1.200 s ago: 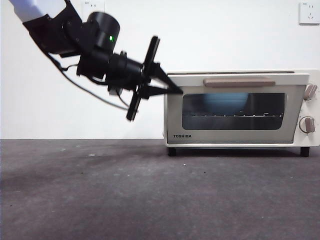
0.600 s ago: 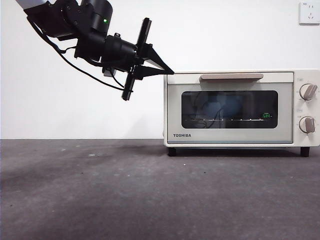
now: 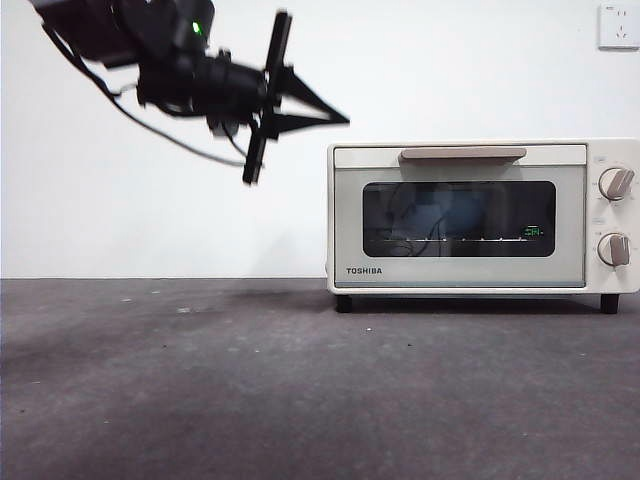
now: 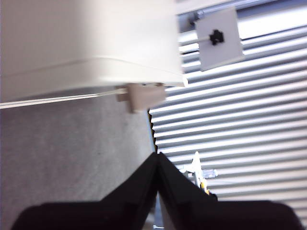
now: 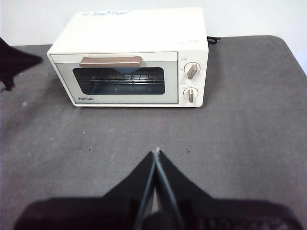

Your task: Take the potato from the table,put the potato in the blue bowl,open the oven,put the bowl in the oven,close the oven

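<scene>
Oven (image 3: 484,217) door is shut on my screens, the beige handle (image 3: 463,153) flat against the top of the front and the two knobs (image 3: 614,183) at its side. Through the dark glass I make out a dim blue shape, the blue bowl (image 3: 447,213), sitting on the rack inside; from the right wrist view only its blue edge (image 5: 123,70) peeks below the handle. I cannot see the potato in any view. My left gripper (image 3: 343,120) hangs in the air just beside the oven's upper corner, above the table (image 3: 250,390), touching nothing, its two black jaws pressed together to a point with nothing between them. My right gripper (image 5: 156,152) waits well back from the oven, over bare table, jaws likewise closed tip to tip and empty. The oven stands on its black feet on the table.
</scene>
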You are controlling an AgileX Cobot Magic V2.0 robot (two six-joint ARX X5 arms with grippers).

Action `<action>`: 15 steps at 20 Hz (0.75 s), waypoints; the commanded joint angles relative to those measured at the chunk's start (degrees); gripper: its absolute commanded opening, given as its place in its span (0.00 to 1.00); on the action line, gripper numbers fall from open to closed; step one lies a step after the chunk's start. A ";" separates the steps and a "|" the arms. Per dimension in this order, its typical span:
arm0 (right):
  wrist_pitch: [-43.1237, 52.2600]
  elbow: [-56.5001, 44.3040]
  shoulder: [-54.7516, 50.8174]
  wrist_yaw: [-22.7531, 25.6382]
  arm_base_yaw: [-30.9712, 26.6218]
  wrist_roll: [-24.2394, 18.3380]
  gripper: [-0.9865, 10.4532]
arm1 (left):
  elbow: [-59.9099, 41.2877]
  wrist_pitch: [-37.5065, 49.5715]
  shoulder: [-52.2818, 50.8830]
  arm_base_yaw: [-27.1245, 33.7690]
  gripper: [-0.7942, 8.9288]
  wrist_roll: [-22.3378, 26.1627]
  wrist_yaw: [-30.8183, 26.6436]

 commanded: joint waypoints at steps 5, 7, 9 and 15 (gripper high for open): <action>-1.01 -0.33 -0.15 0.22 0.02 1.99 0.09 | 0.37 -19.08 -14.40 0.04 0.08 23.47 -3.80; -1.07 -0.33 -0.15 0.24 0.02 1.99 0.09 | 0.37 -28.70 -19.02 0.04 0.07 31.61 -8.83; -1.05 -0.33 -0.15 0.22 0.02 1.99 0.09 | 0.37 -38.75 -23.87 0.04 0.08 39.30 -14.56; -1.07 -0.33 -0.15 0.98 0.02 1.84 0.09 | 0.37 -63.08 -38.99 -2.05 0.08 52.24 -38.51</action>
